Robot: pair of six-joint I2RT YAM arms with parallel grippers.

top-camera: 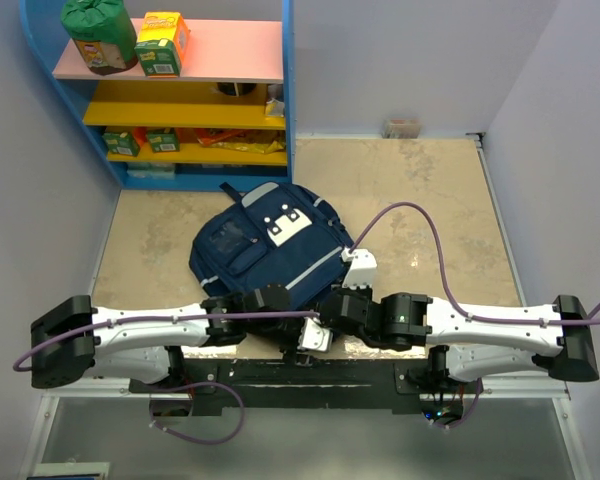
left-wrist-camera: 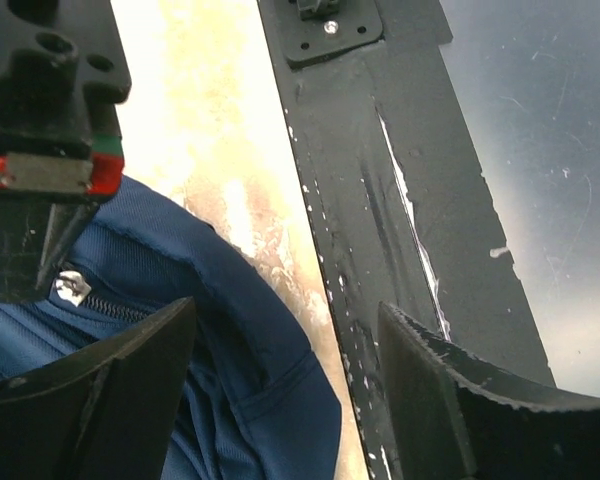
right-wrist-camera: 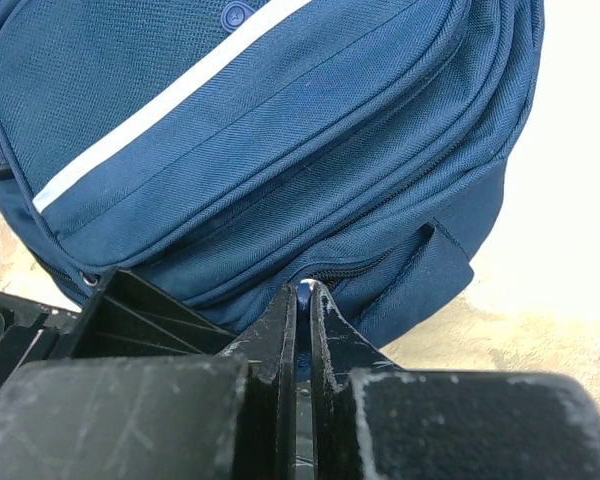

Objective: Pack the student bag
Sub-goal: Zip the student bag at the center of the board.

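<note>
a blue shelf unit (top-camera: 288, 90) holding a green bag (top-camera: 99, 33) and a yellow-green box (top-camera: 164, 43) stands at the far left of the surface (top-camera: 420, 200), well apart from both arms. a black rail (left-wrist-camera: 380, 150) runs along the near edge. the student bag (top-camera: 270, 245) lies flat mid-surface. the left end effector (left-wrist-camera: 285, 310) is released, spread over the bag's near edge. the right end effector (right-wrist-camera: 302, 292) is clenched, tips touching a zipper seam; whether it pinches anything cannot be told.

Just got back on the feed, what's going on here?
Both arms are at the near edge of the student bag on the table. The right gripper is pinched shut at a zipper seam; whether it holds a pull is unclear. The left gripper is open near a silver zipper pull.
</note>
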